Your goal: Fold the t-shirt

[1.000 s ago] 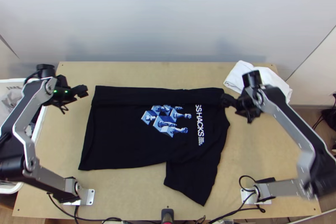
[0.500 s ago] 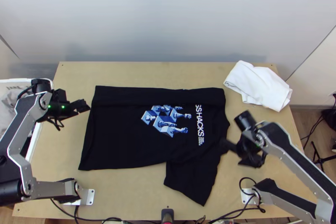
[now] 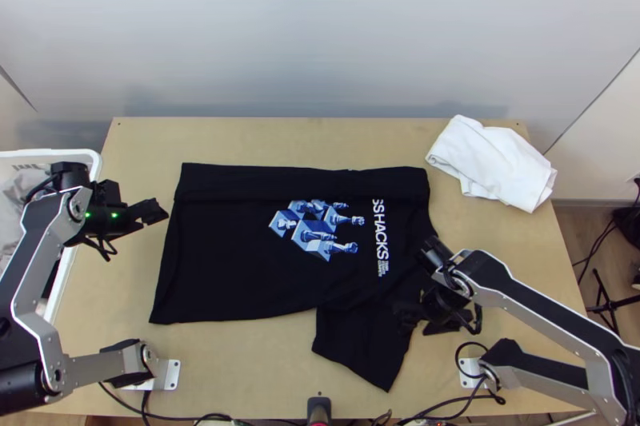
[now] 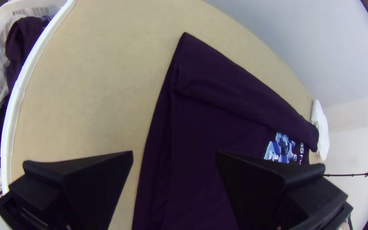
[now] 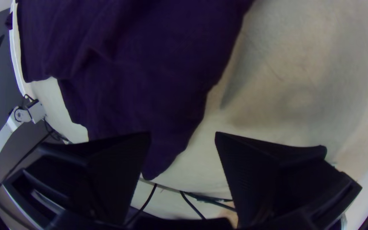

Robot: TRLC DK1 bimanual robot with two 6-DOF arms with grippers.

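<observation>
Right gripper (image 3: 421, 322): one, flat black fingers (image 5: 273, 170) spread wide apart, open. Located above the near, collar-side part of the garment, on the near right of the table.

Left gripper (image 3: 154, 212): one, likewise open, with a broad gap between its fingers. Located well to the left of the right gripper and farther up the table, at the hem end of the garment.

T-shirt (image 3: 224, 266): one, black, laid mostly flat between the two grippers. Hem toward the left gripper; collar end toward the right gripper. Far long side turned over once, forming a folded band (image 3: 280, 181) that runs beyond and to the right of the left gripper. Near sleeve (image 3: 360, 346) unfolded, extending toward the table's near edge, just left of the right gripper and nearer; a few soft creases in the cloth beside that gripper. Blue and white printed design (image 3: 316, 230) face up, left of the right gripper and farther up the table, with white lettering (image 3: 380, 238) alongside.

White cloth (image 3: 492, 162): one, folded in a loose heap, far beyond the right gripper at the table's far right corner.

Laundry basket (image 4: 20, 81): one, white plastic, pierced sides, holding light and dark garments (image 4: 20, 38); to the left of the left gripper.

Table (image 3: 320, 138): light wood, beneath both grippers.
</observation>
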